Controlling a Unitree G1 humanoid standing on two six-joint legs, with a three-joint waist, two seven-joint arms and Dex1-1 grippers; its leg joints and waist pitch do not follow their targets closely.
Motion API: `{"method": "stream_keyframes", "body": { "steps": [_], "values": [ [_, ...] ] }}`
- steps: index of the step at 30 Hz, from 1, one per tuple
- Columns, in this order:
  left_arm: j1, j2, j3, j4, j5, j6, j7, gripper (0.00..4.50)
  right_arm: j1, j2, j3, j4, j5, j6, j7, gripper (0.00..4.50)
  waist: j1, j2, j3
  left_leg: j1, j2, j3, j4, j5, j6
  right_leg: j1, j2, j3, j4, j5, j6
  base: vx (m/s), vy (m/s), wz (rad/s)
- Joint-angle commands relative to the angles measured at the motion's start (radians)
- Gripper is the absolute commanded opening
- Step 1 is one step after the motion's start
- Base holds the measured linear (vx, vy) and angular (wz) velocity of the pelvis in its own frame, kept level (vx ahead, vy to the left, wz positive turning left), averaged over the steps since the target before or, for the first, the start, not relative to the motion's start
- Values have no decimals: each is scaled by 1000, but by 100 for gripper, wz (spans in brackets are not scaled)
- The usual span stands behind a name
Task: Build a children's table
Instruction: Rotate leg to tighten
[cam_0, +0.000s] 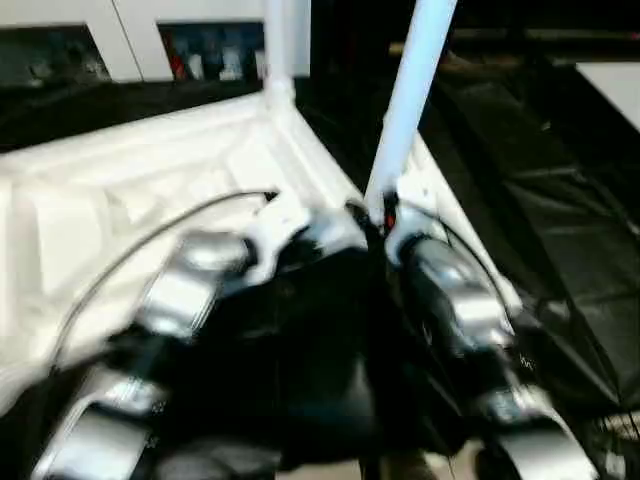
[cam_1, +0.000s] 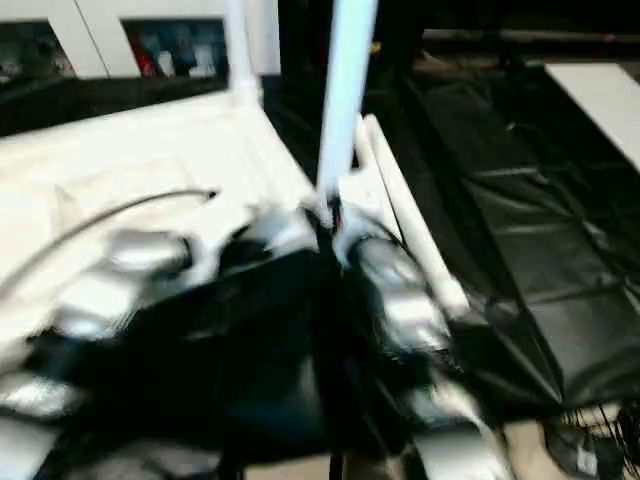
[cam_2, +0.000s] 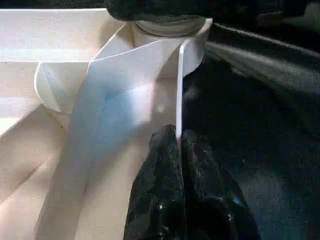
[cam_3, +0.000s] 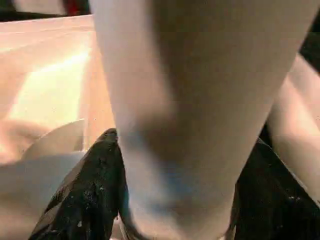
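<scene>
The white tabletop (cam_0: 120, 190) lies upside down with its ribbed underside up. One white leg (cam_0: 283, 45) stands upright in the far corner socket. A second leg (cam_0: 415, 90) rises tilted from the near right corner socket (cam_2: 165, 30). My right gripper (cam_3: 175, 175) is shut on this leg near its base, with a black finger (cam_3: 95, 185) on either side. My left gripper (cam_2: 178, 136) is shut on the tabletop's thin side rim (cam_2: 180, 85), just short of that socket. A third leg (cam_1: 405, 215) lies along the tabletop's right edge.
A black sheet (cam_0: 560, 230) covers the floor to the right of the tabletop. A white cabinet (cam_0: 100, 30) with open shelves stands at the back. A thin cable (cam_0: 150, 235) arcs over my left forearm. Something flat and white (cam_0: 615, 85) sits at the far right.
</scene>
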Motion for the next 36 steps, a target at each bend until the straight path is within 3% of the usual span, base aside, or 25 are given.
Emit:
{"method": "stream_keyframes", "body": {
  "steps": [1,3,5,6,8,9,10,12,14,15,17,18,19,23,25,28,29,30,31,33,35,36],
  "values": [
    [11,-47,-18,65,2,27,81,0,25,77,55,84,26,12,16,265,-18,4,-48,66,44,-58,-82,-631,-79,-7,-41,8,-108,-678,-50,-61,22,-4],
    [12,-55,-17,59,0,33,78,0,16,85,70,94,5,0,18,265,-19,6,-50,56,46,-66,-95,-641,-81,9,-42,3,-105,-645,-49,0,0,0],
    [15,-55,-15,47,-4,41,68,0,16,86,81,88,-3,-6,54,265,-21,6,-51,56,46,-71,-102,-652,-82,12,-43,5,-104,-611,-55,0,0,0],
    [20,-43,-12,33,-1,49,54,0,23,88,78,63,5,-25,96,300,-19,5,-53,53,47,-73,-105,-636,-78,15,-47,10,-100,-573,-64,0,0,0],
    [22,-38,-12,30,0,50,49,0,25,89,75,56,7,-31,102,300,-17,3,-53,53,46,-70,-103,-614,-69,9,-50,18,-101,-548,-75,0,0,0],
    [24,-25,-9,28,2,50,36,0,21,77,83,50,-9,-61,109,340,-16,3,-54,55,45,-67,-101,-600,-62,7,-51,23,-101,-539,-82,0,0,0],
    [28,-12,-10,26,2,37,22,0,22,68,86,37,-11,-62,116,340,-16,6,-55,49,45,-68,-101,-577,-56,11,-54,25,-98,-523,-89,0,0,0],
    [33,4,-14,21,-1,29,5,0,20,56,91,29,-9,-70,124,349,-19,2,-54,40,45,-66,-103,-551,-46,16,-53,26,-95,-499,-97,0,0,0],
    [41,32,-18,15,2,6,-20,0,24,21,114,-2,-17,-82,169,386,-19,1,-59,38,45,-65,-100,-513,-35,20,-55,28,-94,-482,-103,0,0,0],
    [44,42,-20,13,4,-9,-30,0,27,8,122,-14,-22,-84,187,386,-22,-1,-62,30,46,-61,-99,-469,-23,25,-54,30,-89,-435,-115,0,0,0],
    [73,104,-21,-20,-11,-30,-113,0,54,-96,168,-109,-40,-73,313,386,-20,-1,-59,35,45,-53,-95,-441,-6,20,-50,31,-90,-412,-128,0,0,0],
    [82,127,-22,-29,-13,-42,-139,0,63,-132,179,-140,-39,-65,361,386,-18,-3,-60,32,47,-50,-94,-415,5,25,-51,34,-85,-394,-131,0,0,0],
    [82,127,-22,-29,-13,-42,-140,0,64,-132,179,-141,-39,-65,362,386,-20,-3,-59,24,48,-51,-95,-387,17,31,-52,33,-83,-383,-138,0,0,0],
    [127,209,-26,-77,-59,-128,-286,0,93,-253,186,-225,-16,-61,521,386,-19,-4,-61,25,51,-47,-89,-342,35,30,-51,33,-80,-369,-160,0,0,0],
    [149,252,-38,-115,-84,-123,-362,0,105,-291,178,-256,13,-56,595,386,-16,-2,-67,34,53,-39,-81,-301,53,28,-46,36,-71,-278,-197,56,-28,6],
    [162,303,-54,-144,-81,-129,-403,0,131,-359,197,-297,47,-69,726,386,-14,-1,-67,35,54,-33,-73,-269,77,27,-43,37,-61,-211,-228,76,-28,11],
    [162,305,-49,-150,-89,-127,-409,0,138,-377,206,-308,55,-69,750,386,-12,2,-72,39,55,-26,-65,-226,88,28,-40,36,-51,-151,-255,88,-28,13],
    [163,307,-46,-155,-96,-123,-416,0,141,-389,212,-314,60,-67,768,386,-11,2,-75,39,55,-23,-62,-199,95,30,-38,36,-45,-111,-267,92,-17,7],
    [164,309,-45,-158,-101,-121,-423,0,144,-398,217,-318,63,-66,782,386,-10,0,-80,30,54,-21,-57,-133,110,39,-36,34,-29,-21,-289,92,-17,7],
    [164,320,-42,-163,-110,-126,-439,0,154,-434,238,-338,73,-64,853,386,-3,-4,-83,28,51,-15,-47,-78,131,42,-33,34,-16,78,-304,73,-5,1],
    [163,322,-40,-160,-109,-130,-438,0,154,-440,243,-339,70,-69,864,386,0,-4,-85,25,49,-16,-43,-52,151,46,-33,33,-9,122,-314,32,-2,1],
    [162,325,-37,-153,-110,-141,-442,0,155,-446,247,-343,67,-71,887,386,1,-5,-81,24,50,-16,-44,-65,154,46,-35,32,-13,97,-313,0,0,0]
  ]
}}
